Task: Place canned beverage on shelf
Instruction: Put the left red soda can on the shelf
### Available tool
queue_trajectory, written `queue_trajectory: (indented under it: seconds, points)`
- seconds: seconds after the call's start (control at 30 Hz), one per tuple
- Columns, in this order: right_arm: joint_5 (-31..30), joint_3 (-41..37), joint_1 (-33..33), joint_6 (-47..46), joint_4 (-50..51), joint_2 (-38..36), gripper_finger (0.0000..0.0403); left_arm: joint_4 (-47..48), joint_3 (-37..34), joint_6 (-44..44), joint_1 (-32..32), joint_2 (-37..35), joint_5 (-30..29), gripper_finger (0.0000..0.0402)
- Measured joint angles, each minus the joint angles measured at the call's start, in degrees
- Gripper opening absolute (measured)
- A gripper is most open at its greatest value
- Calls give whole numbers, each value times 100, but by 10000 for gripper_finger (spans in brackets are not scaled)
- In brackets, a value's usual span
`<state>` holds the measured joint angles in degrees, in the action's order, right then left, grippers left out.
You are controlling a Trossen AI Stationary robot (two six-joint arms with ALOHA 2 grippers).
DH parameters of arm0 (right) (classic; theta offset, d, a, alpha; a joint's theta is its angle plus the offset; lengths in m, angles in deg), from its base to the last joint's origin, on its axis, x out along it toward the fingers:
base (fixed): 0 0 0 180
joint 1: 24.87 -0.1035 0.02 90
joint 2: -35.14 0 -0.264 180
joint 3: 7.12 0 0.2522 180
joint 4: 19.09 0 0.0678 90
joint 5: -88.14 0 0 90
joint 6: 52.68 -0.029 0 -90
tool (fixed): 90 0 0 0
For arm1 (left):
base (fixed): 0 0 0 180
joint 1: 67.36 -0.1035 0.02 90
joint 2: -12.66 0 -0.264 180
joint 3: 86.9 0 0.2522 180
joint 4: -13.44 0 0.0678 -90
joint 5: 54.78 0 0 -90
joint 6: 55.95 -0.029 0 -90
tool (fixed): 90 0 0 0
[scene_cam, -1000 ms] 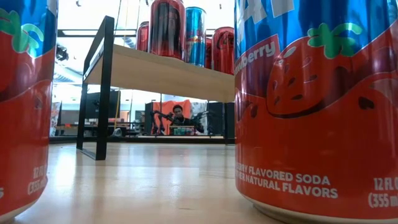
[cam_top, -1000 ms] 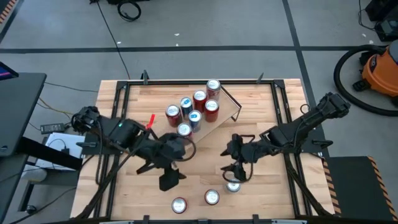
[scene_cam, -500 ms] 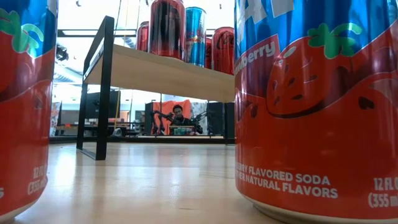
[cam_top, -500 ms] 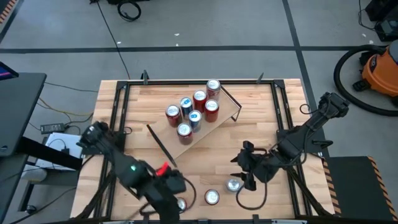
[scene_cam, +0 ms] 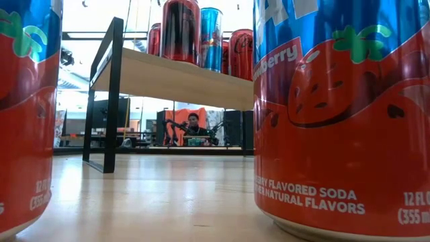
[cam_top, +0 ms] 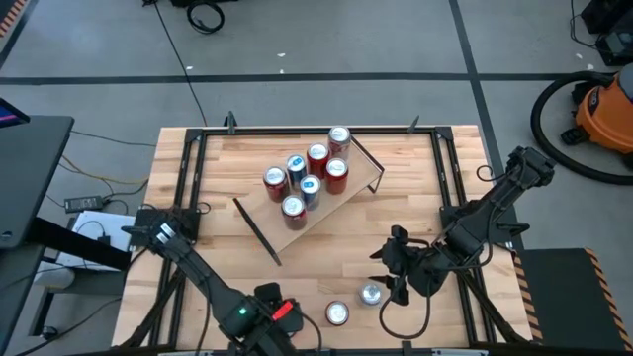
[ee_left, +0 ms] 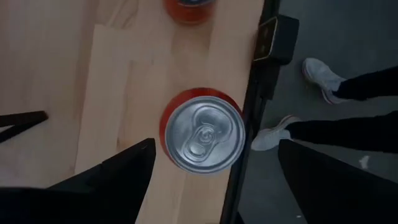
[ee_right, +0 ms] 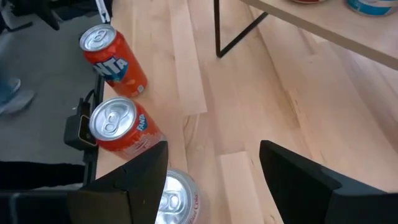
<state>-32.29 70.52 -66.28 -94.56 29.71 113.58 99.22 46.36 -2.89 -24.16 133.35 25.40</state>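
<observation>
Left claw (ee_left: 211, 180) spread wide directly above red can (ee_left: 204, 131) at bench (cam_top: 326, 247) near edge, not touching. Right claw (ee_right: 211, 180) spread, silver-topped can (ee_right: 174, 202) between its fingers, ungripped. Three cans loose on bench. Shelf (cam_top: 351, 188) holds seven cans.

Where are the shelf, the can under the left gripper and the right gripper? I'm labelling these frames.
shelf (cam_top: 348, 191): high view, bare board end.
can (ee_left: 204, 130): left wrist view, silver lid.
right gripper (cam_top: 399, 263): high view, between its fingers.
</observation>
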Motion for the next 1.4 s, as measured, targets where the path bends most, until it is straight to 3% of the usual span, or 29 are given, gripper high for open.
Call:
queue_trajectory:
  seconds: [0.43,1.1,1.4]
  points:
    - [-12,0,-26,-144,125,2,262,309,4,159,181,126,-746,350]
    - [-149,0,-26,-195,84,4,262,130,7,460,66,214,-501,357]
    - [-151,0,-26,-220,61,4,262,-168,4,-163,52,363,-450,357]
